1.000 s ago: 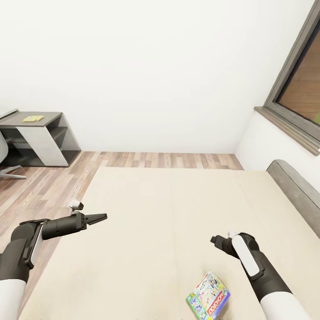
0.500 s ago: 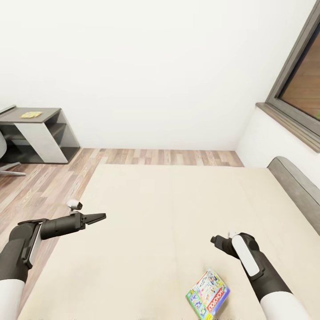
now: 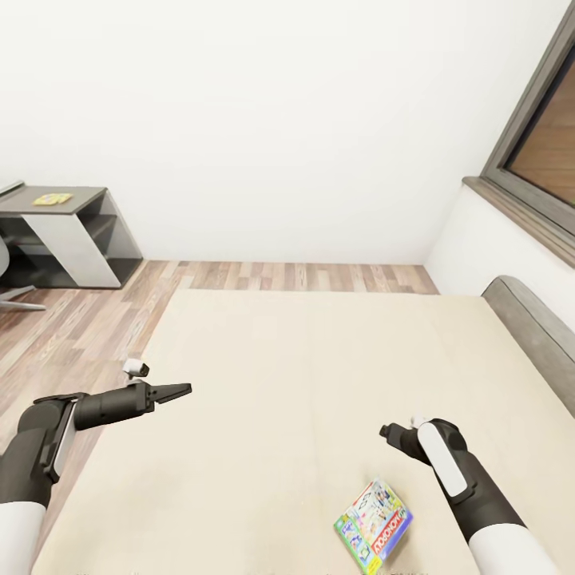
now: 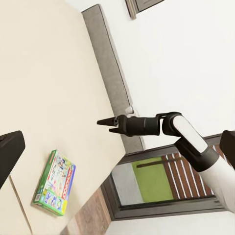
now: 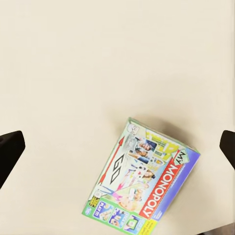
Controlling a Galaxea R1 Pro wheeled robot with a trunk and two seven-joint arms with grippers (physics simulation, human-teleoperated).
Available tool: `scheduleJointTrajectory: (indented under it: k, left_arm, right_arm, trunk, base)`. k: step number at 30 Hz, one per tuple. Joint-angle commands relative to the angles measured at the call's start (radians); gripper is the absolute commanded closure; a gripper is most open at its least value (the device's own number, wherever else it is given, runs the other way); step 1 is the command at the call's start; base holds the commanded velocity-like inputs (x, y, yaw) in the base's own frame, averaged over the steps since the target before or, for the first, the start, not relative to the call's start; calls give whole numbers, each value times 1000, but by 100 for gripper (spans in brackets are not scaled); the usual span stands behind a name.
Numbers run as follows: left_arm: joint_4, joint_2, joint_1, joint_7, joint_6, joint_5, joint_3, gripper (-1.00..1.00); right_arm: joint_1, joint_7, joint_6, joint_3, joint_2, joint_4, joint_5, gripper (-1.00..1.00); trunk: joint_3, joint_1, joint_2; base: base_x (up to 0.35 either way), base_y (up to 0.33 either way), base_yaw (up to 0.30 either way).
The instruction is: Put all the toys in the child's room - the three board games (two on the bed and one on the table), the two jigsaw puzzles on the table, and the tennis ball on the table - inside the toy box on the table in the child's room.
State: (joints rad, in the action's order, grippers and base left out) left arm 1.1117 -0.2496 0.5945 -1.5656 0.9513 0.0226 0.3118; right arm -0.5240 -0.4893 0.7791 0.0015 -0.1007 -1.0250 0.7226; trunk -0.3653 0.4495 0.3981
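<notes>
One board game (image 3: 373, 525), a flat box with a white, green and yellow lid, lies on the cream bed (image 3: 303, 375) near its front edge. In the right wrist view the board game (image 5: 144, 182) sits below and between the spread fingertips (image 5: 10, 149). My right gripper (image 3: 388, 434) hangs open above the mattress, just behind the box and apart from it. My left gripper (image 3: 180, 390) hovers open and empty over the bed's left edge. The table (image 3: 68, 231) stands far off at the left wall, with a small yellow-green flat item (image 3: 53, 198) on top, too small to identify.
The grey headboard (image 3: 531, 331) runs along the bed's right side under a dark-framed window (image 3: 543, 160). Wood-plank floor (image 3: 72, 335) lies between the bed and the table. Part of a chair (image 3: 9, 275) shows at the left edge.
The whole picture has drifted a little, so the camera moved. Both arms moved with it; the board game keeps its place relative to the bed.
</notes>
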Motion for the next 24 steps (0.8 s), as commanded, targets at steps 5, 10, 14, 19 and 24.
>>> scheduleJointTrajectory:
  k: [5,10,14,19,24]
  left_arm:
    - [0,2,1,-2,12,5,-2,-100]
    - [0,3,1,-2,12,5,-4,-100]
    - [0,3,1,-1,13,6,-4,-100]
    - [0,3,1,0,13,7,-3,-100]
    - [0,4,1,2,14,8,-3,-100]
  right_arm:
    - [-1,-9,1,0,-2,0,9,-100]
    - [-1,-8,0,-1,-4,1,9,-100]
    - [-1,-7,-1,-1,-6,3,9,-100]
    - [-1,-6,-4,-2,-13,19,9,-100]
    - [-1,1,-9,-4,-28,47,8,-100]
  trunk:
    - [-10,0,2]
    - [-18,0,2]
    - [-25,0,2]
    - [-33,0,2]
    - [-41,0,2]
  base:
    - [0,0,0]
    - [0,0,0]
    - [0,0,0]
    - [0,0,0]
    - [0,0,0]
